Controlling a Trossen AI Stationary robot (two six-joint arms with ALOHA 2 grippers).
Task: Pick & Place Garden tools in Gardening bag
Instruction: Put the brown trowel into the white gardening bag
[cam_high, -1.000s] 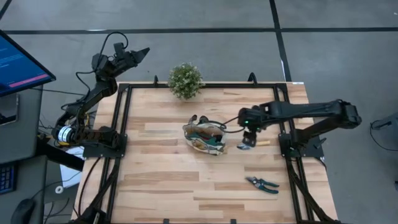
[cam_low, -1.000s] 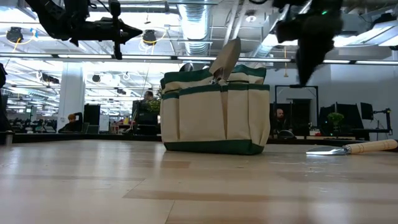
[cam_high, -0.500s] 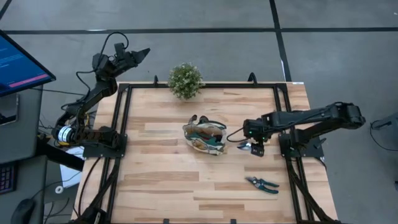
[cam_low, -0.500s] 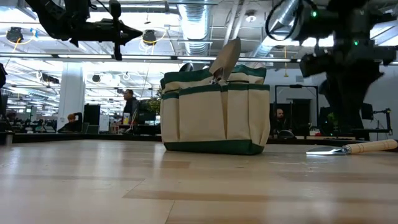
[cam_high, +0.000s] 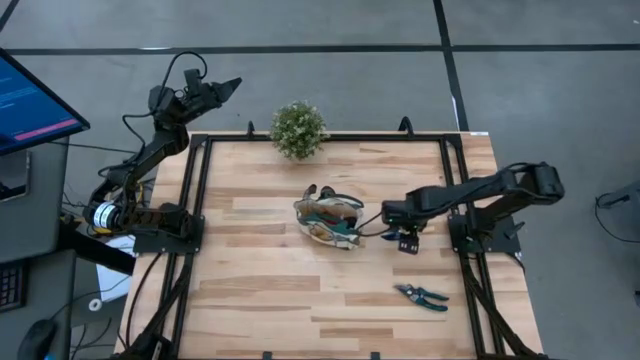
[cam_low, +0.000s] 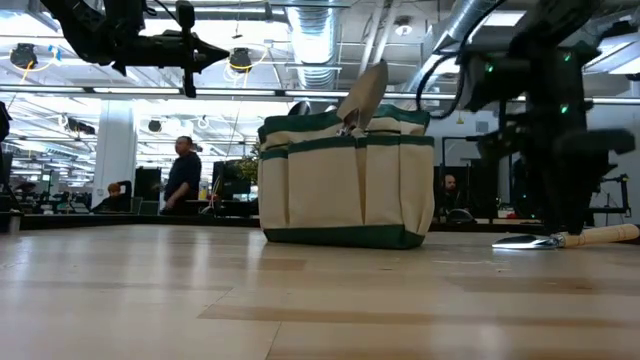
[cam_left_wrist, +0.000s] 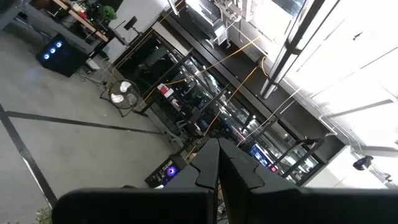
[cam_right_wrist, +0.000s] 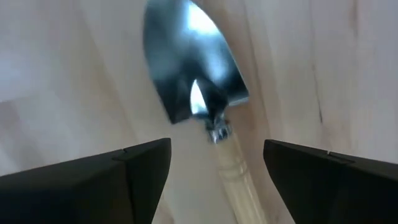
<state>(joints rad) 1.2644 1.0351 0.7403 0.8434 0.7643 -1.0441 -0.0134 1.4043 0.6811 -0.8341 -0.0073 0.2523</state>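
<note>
Trowel: silver blade and pale wooden handle, lying flat on the desk directly beneath the right end effector, with its handle running down the gap between the two fingers.
Right end effector: fingers spread wide, one on each side of the trowel's handle and holding nothing; it sits low over the desk, which looks like a line-up for a pinch on the handle just behind the blade.
Gardening bag: just beside the right end effector, on the side toward the desk's middle; it stands upright with its mouth open, and one trowel blade pokes out of the top.
Pruning shears: on the desk near the right end effector, toward the front edge, apart from it and not yet bagged.
Potted plant: at the far edge of the desk, beyond the bag; not part of the job.
Left end effector: fingers pressed together, empty, raised off the desk's far left corner, well apart from everything, apparently waiting.
</note>
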